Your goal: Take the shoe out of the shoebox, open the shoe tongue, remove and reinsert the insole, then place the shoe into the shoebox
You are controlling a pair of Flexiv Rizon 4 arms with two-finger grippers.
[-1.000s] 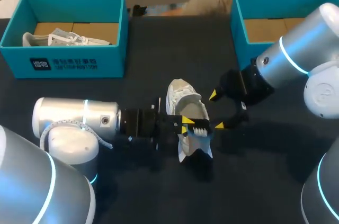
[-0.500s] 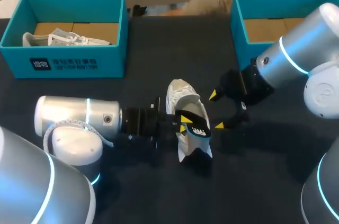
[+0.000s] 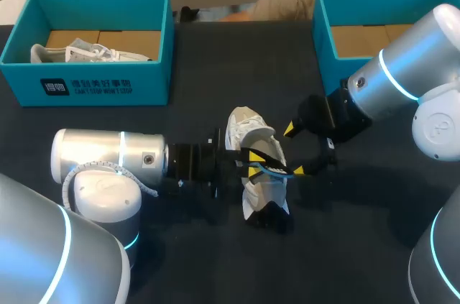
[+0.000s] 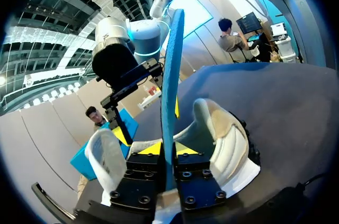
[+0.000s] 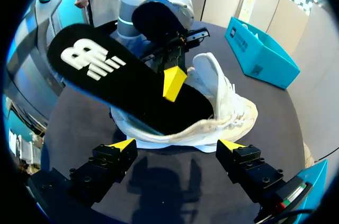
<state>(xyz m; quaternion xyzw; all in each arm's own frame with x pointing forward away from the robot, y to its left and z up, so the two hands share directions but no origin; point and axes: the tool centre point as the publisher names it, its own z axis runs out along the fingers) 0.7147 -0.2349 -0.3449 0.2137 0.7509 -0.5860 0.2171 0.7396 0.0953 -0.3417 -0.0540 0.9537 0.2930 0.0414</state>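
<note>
From the head view, I am seeing my left tool point(image 3: 253, 162) turning the insole point(image 3: 269, 169). A second ago the insole was showing its flat black face. Now it is showing a narrower black face and a blue edge. The white shoe point(image 3: 248, 128) is lying on the dark counter point(image 3: 215, 67), between my two tools. It is well apart from the left shoebox point(image 3: 100, 81) and the right shoebox point(image 3: 327, 45). My right tool point(image 3: 294, 150) is not moving. It is waiting just beside the shoe with its fingers apart.

From the left wrist view, my left tool point(image 4: 168, 152) is pinching the insole point(image 4: 172, 86) tight from both sides. The insole is standing up on its edge over the shoe point(image 4: 228, 139).

From the right wrist view, my right tool point(image 5: 176, 147) is holding nothing. The insole point(image 5: 122, 81) is sticking up out of the shoe point(image 5: 228, 102) at its heel end. Its front end is hiding inside the shoe.

I think the insole is only partly in, so the putting-back step is not done yet.
</note>
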